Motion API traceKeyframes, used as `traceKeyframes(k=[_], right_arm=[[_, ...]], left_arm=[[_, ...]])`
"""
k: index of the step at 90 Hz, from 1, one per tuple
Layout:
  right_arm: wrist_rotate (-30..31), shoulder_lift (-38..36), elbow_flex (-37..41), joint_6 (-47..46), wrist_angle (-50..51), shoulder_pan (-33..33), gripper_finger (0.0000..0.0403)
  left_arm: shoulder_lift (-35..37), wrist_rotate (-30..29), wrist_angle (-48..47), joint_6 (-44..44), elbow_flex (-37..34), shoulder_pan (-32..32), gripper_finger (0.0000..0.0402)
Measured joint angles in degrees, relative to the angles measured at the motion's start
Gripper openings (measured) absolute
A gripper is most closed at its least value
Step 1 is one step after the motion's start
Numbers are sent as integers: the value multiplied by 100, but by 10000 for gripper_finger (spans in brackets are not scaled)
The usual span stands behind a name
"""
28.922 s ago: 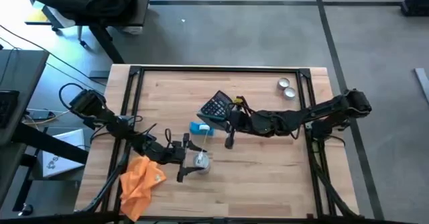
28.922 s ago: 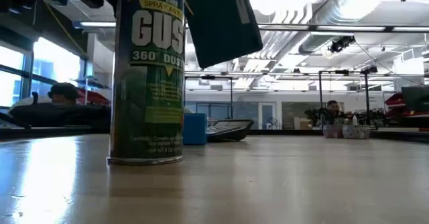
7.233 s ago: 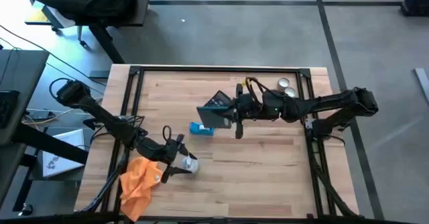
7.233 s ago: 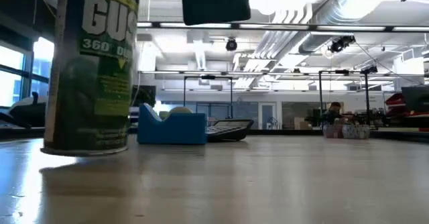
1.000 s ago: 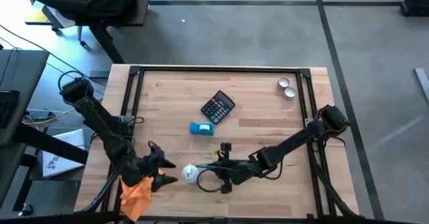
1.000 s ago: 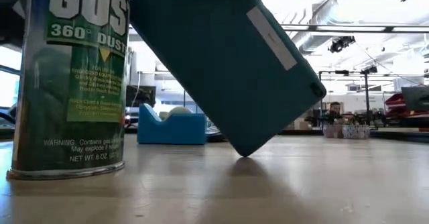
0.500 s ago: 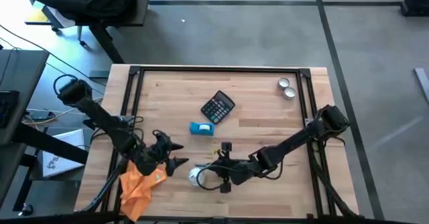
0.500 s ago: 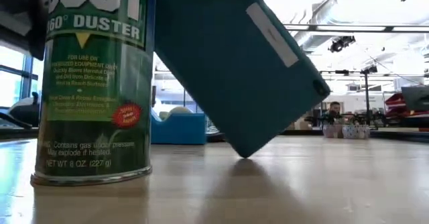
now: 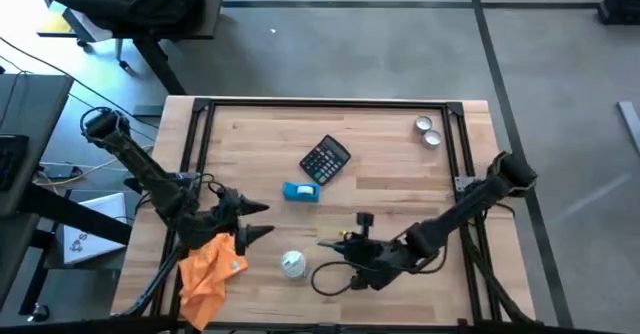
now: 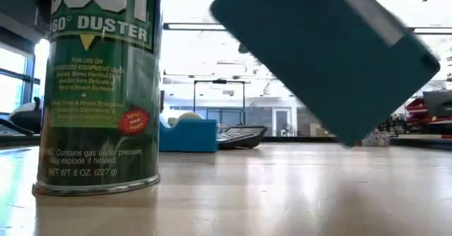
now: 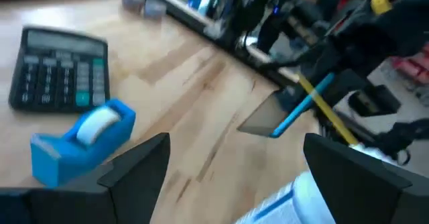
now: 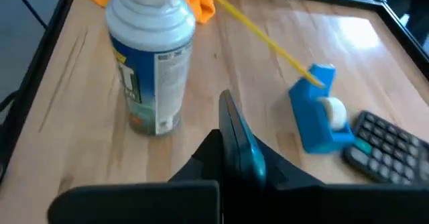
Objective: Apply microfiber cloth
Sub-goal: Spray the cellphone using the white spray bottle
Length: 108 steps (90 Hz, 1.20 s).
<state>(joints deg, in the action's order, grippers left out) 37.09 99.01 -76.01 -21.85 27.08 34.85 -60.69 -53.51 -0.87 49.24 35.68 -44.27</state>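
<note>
Soft bright orange microfiber cloth (image 9: pixel 211 266) crumpled at table's near-left corner, left gripper (image 9: pixel 254 221) just beside it, fingers apart, empty, right gripper (image 9: pixel 338 244) clamped on thin teal tablet (image 10: pixel 326 56), green-label duster can (image 9: pixel 292 264) btwn grippers

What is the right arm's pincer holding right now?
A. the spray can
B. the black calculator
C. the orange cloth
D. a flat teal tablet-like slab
D: the right pincer is clamped on the thin teal slab, which hangs tilted above the table, while the orange cloth, spray can and calculator all sit on the wood apart from it.
</note>
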Motion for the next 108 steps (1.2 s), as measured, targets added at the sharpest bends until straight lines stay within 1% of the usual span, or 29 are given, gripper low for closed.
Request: traceKeyframes(k=[10,23,43,51,58,72,80,84,94,108], right_arm=[[-1,-162,0,-311,561,68,1],[-1,-298,0,-746,1226,198,1],[89,-381,0,-1097,1623,344,1],[91,-443,0,-1272,1821,361,1],[153,-525,0,-1433,2057,375,1],[538,-677,0,-1802,2497,499,1],[672,-730,0,-1917,2582,589,1],[715,-731,0,-1934,2589,629,1],[736,-731,0,-1933,2585,677,1],[742,-731,0,-1932,2584,678,1]], left_arm=[[-4,-3,217,-182,0,23,323],[-4,-6,250,-246,0,44,323],[-4,-169,301,-303,0,44,323],[-4,-243,525,-322,0,44,323],[-4,-192,959,-647,-2,44,323],[-4,416,2118,-1779,70,44,323],[-22,800,2495,-2241,161,44,323],[-39,951,2524,-2392,218,44,323],[-203,1240,2521,-2485,356,108,323],[-651,2011,2287,-2229,702,361,323]])
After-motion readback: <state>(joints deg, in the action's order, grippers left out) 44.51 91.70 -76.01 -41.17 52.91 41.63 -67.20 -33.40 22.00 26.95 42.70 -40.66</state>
